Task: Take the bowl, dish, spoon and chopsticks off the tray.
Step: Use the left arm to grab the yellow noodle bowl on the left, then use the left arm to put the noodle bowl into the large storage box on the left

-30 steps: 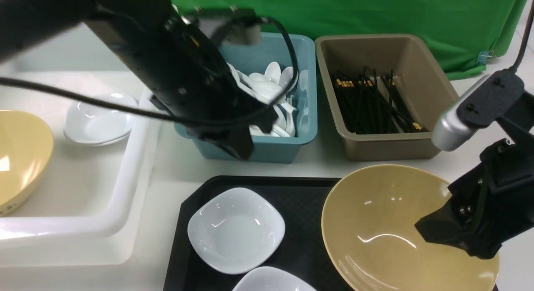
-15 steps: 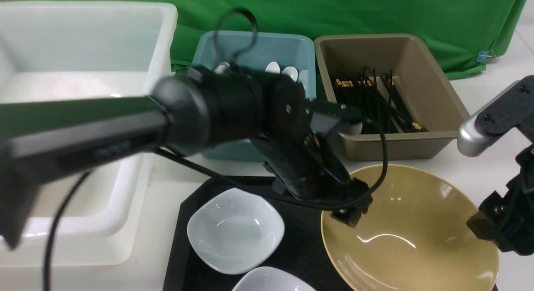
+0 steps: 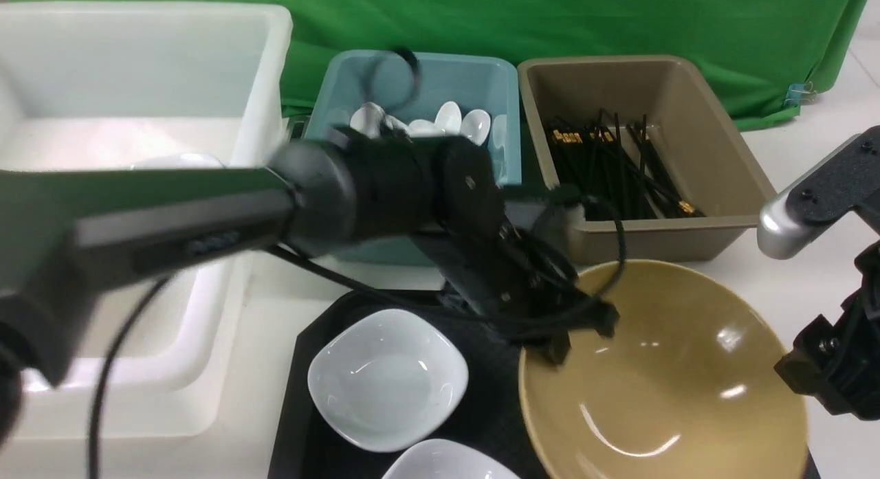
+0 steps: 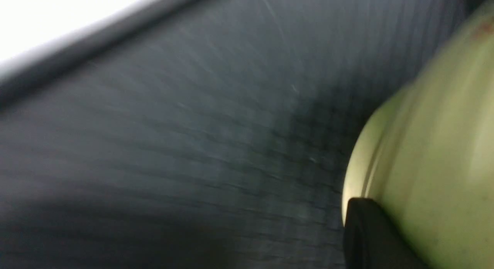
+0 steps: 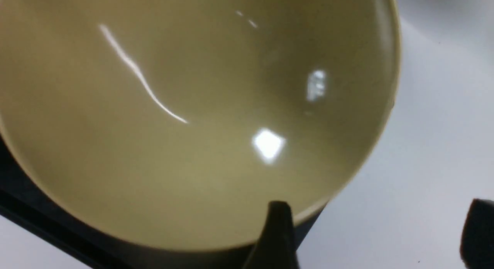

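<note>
mustard bowl (image 3: 674, 390) gripped on the tray (image 3: 498, 403)

we see the left gripper (image 3: 576, 336) closed on the bowl's left rim, at the tray's right end. the right gripper (image 5: 372, 234) hangs open just beside the right rim, its fingers spread wide apart.

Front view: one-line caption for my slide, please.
Left gripper shut on the bowl rim over the tray; right gripper open beside it.

Surface finishes: mustard-yellow bowl (image 3: 660, 383), smooth and glossy with sharp highlights; black tray (image 3: 491, 403), matt plastic, finely textured; white dish (image 3: 388, 379), smooth, glossy; teal tub (image 3: 467, 80) and brown tub (image 3: 619, 87), smooth plastic, faint sheen; green backdrop (image 3: 550, 18), matt cloth; white tabletop (image 3: 797, 280), matt.
</note>
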Robot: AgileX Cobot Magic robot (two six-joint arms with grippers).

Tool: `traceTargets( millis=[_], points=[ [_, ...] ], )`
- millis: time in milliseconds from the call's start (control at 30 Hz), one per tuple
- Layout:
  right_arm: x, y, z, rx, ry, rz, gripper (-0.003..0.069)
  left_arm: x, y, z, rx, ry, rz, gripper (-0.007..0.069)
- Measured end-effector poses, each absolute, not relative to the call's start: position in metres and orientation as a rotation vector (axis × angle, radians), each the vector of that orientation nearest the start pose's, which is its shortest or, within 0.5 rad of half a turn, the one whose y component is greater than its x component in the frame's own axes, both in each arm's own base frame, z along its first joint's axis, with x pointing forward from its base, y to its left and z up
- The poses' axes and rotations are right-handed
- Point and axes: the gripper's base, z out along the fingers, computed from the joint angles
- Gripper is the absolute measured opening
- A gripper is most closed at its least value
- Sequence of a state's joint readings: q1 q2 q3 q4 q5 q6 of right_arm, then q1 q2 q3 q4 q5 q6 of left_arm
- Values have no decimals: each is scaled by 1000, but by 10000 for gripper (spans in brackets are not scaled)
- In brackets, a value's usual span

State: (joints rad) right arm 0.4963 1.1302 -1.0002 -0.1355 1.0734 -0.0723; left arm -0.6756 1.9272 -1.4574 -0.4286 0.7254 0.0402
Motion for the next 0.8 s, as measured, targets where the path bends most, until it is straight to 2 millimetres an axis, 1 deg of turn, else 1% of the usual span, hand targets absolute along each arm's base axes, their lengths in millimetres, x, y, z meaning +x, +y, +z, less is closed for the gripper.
traceTargets(
  millis=[67, 100, 133, 167, 200, 267, 300, 333, 367, 433, 467, 500, 533, 600, 633, 700, 733, 800],
  points=[
    [186, 89, 325, -796, 2547, -45, 571, 319, -260, 245, 560, 2640, -678, 13],
    [186, 89, 326, -795, 2545, -44, 571, 325, -243, 262, 505, 2610, -682, 13],
    [187, 89, 327, -793, 2541, -43, 571, 329, -230, 275, 463, 2585, -685, 13],
    [187, 89, 330, -790, 2535, -40, 571, 335, -209, 293, 400, 2552, -687, 13],
    [187, 89, 331, -787, 2530, -37, 571, 335, -205, 301, 389, 2535, -691, 13],
    [188, 91, 339, -771, 2496, -7, 571, 337, -156, 346, 270, 2445, -677, 13],
    [188, 93, 342, -762, 2480, 13, 571, 337, -138, 357, 228, 2427, -662, 13],
    [189, 94, 346, -752, 2460, 37, 571, 332, -118, 374, 185, 2391, -640, 13],
    [189, 96, 350, -739, 2438, 72, 571, 326, -93, 388, 133, 2368, -591, 13],
    [190, 100, 356, -719, 2389, 133, 571, 316, -56, 403, 49, 2349, -489, 13],
    [192, 107, 361, -709, 2336, 222, 571, 303, -11, 412, -76, 2345, -353, 13],
    [192, 109, 362, -719, 2320, 239, 571, 300, 0, 413, -113, 2345, -320, 13],
    [192, 114, 365, -726, 2287, 297, 571, 289, 38, 410, -257, 2346, -229, 13],
    [192, 124, 365, -773, 2243, 386, 571, 276, 88, 393, -492, 2329, -146, 13],
    [193, 130, 364, -802, 2233, 416, 571, 268, 113, 378, -625, 2310, -125, 13],
    [193, 135, 362, -822, 2230, 441, 571, 263, 132, 364, -726, 2289, -119, 13],
    [194, 145, 357, -865, 2230, 468, 571, 255, 159, 340, -874, 2251, -110, 13],
    [195, 152, 353, -905, 2227, 475, 571, 246, 180, 318, -992, 2230, -99, 13]
  ],
)
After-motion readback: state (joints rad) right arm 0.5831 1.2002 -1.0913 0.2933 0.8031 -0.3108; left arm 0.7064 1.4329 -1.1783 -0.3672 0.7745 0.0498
